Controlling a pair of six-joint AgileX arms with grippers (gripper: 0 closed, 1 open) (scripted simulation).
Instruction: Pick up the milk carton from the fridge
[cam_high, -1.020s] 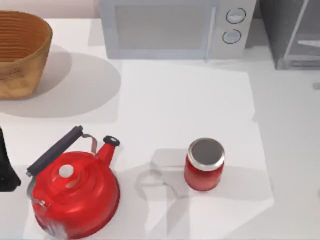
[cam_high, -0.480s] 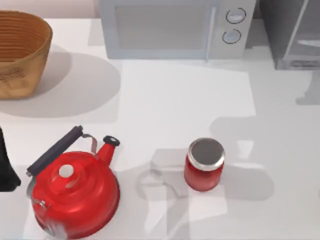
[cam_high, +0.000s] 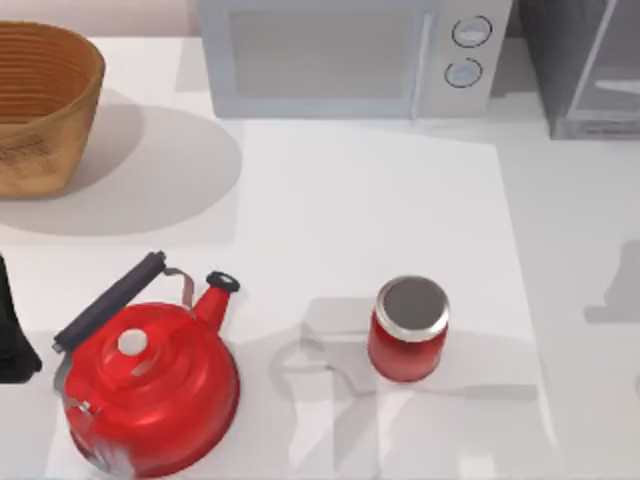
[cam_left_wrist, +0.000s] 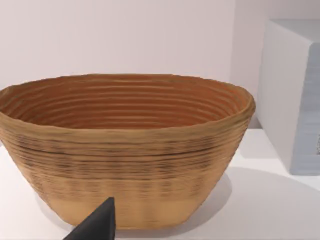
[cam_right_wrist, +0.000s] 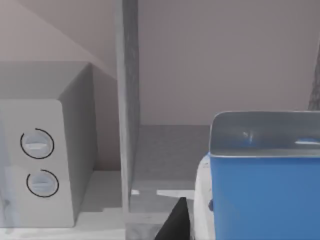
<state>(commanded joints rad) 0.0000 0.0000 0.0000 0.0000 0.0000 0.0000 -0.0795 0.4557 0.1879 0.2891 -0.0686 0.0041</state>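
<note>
Blue milk carton (cam_right_wrist: 262, 192), white face at its side edge and a silvery top, close in front of the right wrist camera. One dark fingertip (cam_right_wrist: 175, 222) of the right gripper just beside the carton's white edge; contact not clear, jaw spacing cannot be told. Carton upright at the open fridge (cam_right_wrist: 127, 125), grey frame post and grey inner floor beyond it. Right arm pose not readable from above; a grey shadow on the table (cam_high: 400, 200) near the right edge.

Left arm parked at the table's left edge, dark link (cam_high: 12, 335) beside the red kettle (cam_high: 150, 385). Left wrist view: one dark fingertip (cam_left_wrist: 97, 225) low in front of the wicker basket (cam_left_wrist: 125, 150); open or closed cannot be told, nothing seen in its hold.

Top view: fridge (cam_high: 585, 65) at the far right corner, dark grey body, pale door panel. Light grey microwave (cam_high: 350, 55) with two round knobs just left of it. Red jar (cam_high: 410, 328) with silver lid mid-table, right of the kettle, well apart from the fridge. Basket at far left corner.
</note>
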